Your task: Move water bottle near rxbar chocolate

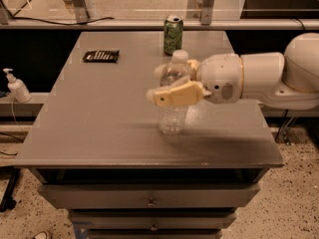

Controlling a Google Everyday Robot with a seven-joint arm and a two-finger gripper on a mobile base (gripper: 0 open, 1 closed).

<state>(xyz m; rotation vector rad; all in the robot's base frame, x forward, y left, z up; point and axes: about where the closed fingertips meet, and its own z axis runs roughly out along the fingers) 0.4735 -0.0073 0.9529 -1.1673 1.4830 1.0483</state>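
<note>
Camera view: gripper (157,84) clamped around upright clear ribbed white-capped water bottle (172,118).

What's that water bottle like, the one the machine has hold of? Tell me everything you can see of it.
The water bottle is clear ribbed plastic with a white cap, upright over the near middle of the grey table. The tool clasps its midsection, one tan finger across the front and one behind, hiding any label. Its base is at or just above the tabletop; I cannot tell which.
</note>
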